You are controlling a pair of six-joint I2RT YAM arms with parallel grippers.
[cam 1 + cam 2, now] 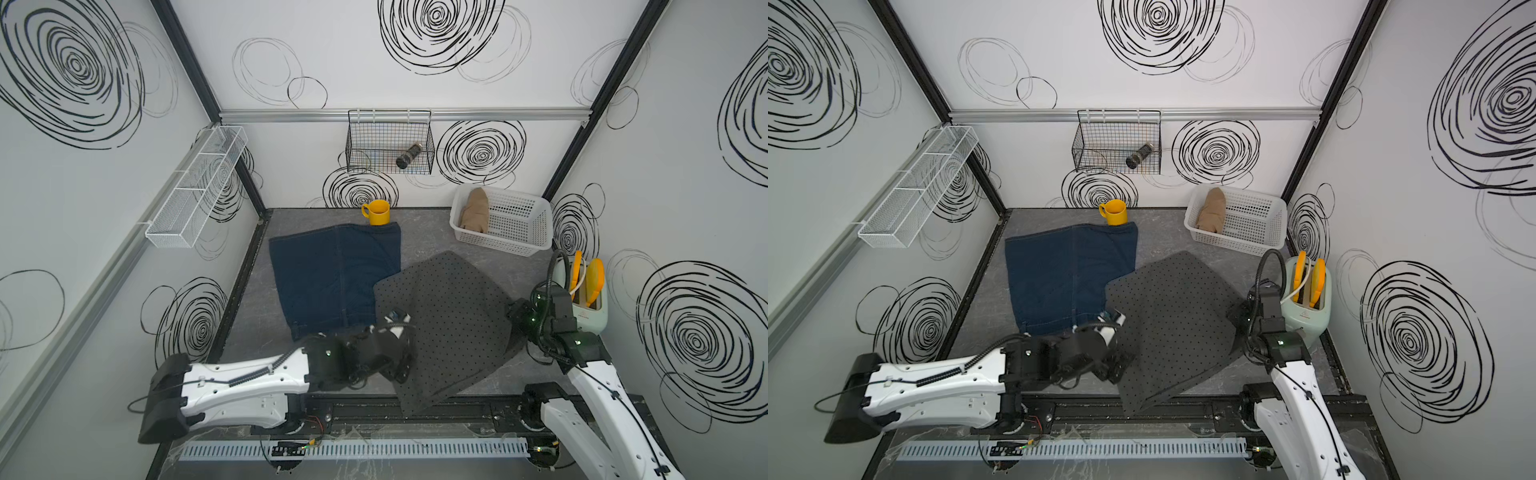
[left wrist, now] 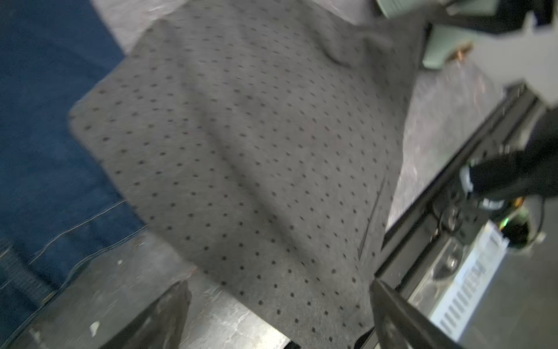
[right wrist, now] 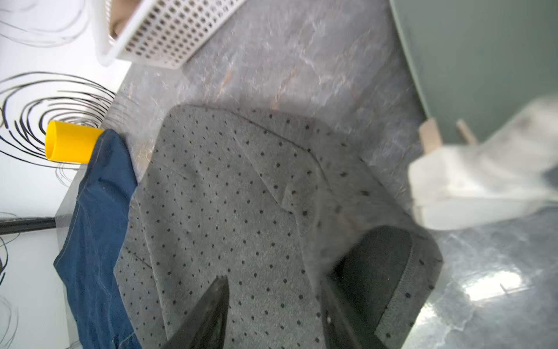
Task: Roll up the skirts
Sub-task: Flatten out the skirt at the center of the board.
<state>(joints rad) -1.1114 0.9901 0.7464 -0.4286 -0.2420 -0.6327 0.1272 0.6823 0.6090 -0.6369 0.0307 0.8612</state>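
on the grey walled-in table (image 1: 432, 237) the dotted skirt (image 1: 449, 320) overlaps the denim skirt (image 1: 332, 274) and spills over the near edge; tan skirt (image 1: 476, 210) in the basket (image 1: 519, 232). left tool (image 2: 277, 284) wide, right tool (image 3: 273, 279) half-open, both empty — bare table beyond.

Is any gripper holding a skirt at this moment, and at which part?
Nothing is held. The left gripper and right gripper both stand open over the dotted skirt, which lies loose.

Fig. – my rig | left arm (image 1: 245, 384): white shell, black joints, small screws | right arm (image 1: 598, 395): same shell, green lights on black wrist | hose (image 1: 1273, 252): black, ribbed, looped above my right wrist | left gripper (image 2: 277, 287): dark tapered fingers
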